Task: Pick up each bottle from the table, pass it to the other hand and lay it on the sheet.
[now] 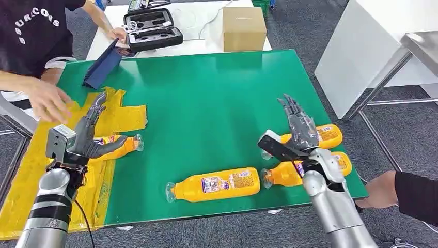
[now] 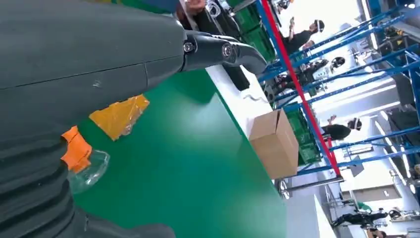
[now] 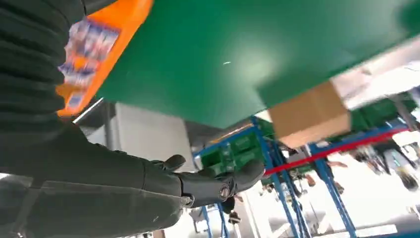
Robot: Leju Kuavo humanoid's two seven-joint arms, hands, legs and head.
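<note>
Four bottles (image 1: 215,184), one (image 1: 120,144) half hidden by spread left robot hand (image 1: 87,135), right robot hand (image 1: 299,128) seemingly spread

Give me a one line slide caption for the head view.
Left hand over a bottle on the yellow sheet; three bottles remain on the green table.

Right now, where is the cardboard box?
In the head view, the cardboard box sits on the white table just beyond the green mat's far edge, right of the black case.

The bottles (image 1: 216,184) are orange with clear caps. The tabletop (image 1: 217,98) is green, the sheet (image 1: 116,116) yellow. The box (image 1: 244,28) is brown.
</note>
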